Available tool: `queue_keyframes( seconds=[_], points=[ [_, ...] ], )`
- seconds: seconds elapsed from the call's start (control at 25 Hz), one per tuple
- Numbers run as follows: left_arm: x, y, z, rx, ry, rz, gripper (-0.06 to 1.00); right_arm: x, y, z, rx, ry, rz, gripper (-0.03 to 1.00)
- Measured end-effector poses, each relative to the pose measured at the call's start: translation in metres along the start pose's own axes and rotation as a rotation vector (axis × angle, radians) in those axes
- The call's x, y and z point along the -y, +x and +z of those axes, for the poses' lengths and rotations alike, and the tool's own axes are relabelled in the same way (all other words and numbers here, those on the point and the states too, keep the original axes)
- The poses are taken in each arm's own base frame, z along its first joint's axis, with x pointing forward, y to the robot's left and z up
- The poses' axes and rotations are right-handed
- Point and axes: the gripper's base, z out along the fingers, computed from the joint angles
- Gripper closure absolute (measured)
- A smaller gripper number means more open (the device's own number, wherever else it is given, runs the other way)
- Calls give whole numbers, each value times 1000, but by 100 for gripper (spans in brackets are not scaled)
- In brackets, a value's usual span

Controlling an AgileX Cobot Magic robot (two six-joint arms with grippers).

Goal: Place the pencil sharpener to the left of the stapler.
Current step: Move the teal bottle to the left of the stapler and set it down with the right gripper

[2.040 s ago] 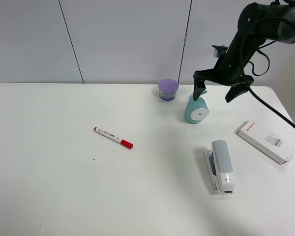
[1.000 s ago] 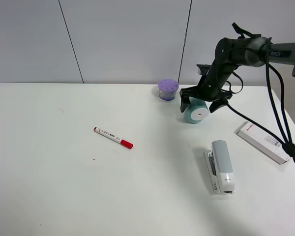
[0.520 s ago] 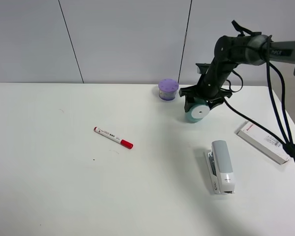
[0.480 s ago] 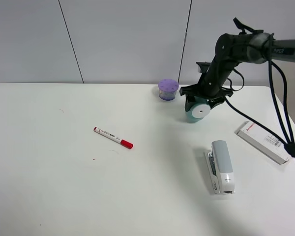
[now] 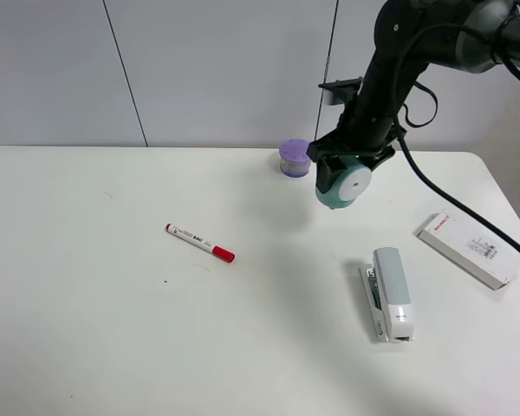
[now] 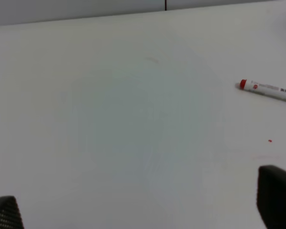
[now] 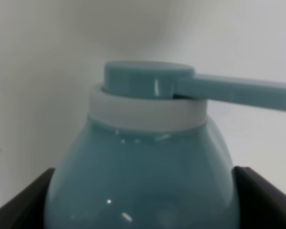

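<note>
Lying nearest the front of the table (image 5: 95,347), the stapler (image 5: 390,293) points lengthwise toward the camera, its grey top up. Behind it and to the right sits a white box (image 5: 472,250), apart from it, and well off to the left lies a red-capped marker (image 5: 199,243). The left gripper (image 6: 140,207) hangs over bare tabletop with its dark fingers (image 6: 276,195) spread wide and nothing between them; the marker shows ahead of it. Farther back than the stapler and slightly left of it, well apart, the sharpener (image 5: 342,184) is clamped in the right gripper (image 5: 350,161), white round face toward the camera, and seems to hang clear of the table. In the right wrist view the teal body fills the gap between both fingers (image 7: 24,205), the crank (image 7: 233,90) jutting sideways. Just beyond it, against the wall, stands a purple container (image 5: 293,159).
</note>
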Motion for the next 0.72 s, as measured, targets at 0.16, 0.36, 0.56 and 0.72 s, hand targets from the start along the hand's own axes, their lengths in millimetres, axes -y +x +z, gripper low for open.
queue_keyframes(
  seconds=[0.16, 0.36, 0.56, 0.72],
  points=[
    [0, 0, 0, 0, 0, 0, -5, -36, -2, 2, -6, -1, -284, 29],
    [0, 0, 0, 0, 0, 0, -5, -79, -2, 7, -17, -11, -561, 29],
    [0, 0, 0, 0, 0, 0, -5, -103, 4, 10, -36, -2, -653, 29],
    [0, 0, 0, 0, 0, 0, -5, -105, 31, 12, -100, -9, -677, 29]
  ],
)
